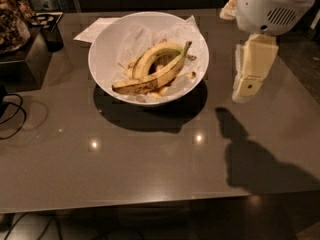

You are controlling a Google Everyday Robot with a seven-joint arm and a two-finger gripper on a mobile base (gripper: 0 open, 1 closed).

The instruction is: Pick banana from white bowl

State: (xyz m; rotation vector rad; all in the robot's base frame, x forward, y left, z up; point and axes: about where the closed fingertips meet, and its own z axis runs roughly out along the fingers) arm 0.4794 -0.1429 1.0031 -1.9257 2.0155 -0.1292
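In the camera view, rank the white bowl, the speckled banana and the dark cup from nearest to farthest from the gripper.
1. The white bowl: its right rim is just left of the gripper, which hangs over the table's right side.
2. The speckled banana: inside the bowl, toward its middle.
3. The dark cup: far-left part of the table.

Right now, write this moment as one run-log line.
stage: pre-grasp | long brown-speckled yellow banana: lying in large glossy white bowl, ungrasped | cream gripper: right of bowl, outside it

Bulbous glossy white wrist housing point(265, 4), slotted vent grille point(281, 17) on its side, cream-yellow slab-shaped gripper point(245, 90) at the view's upper right, small dark dot near its tip
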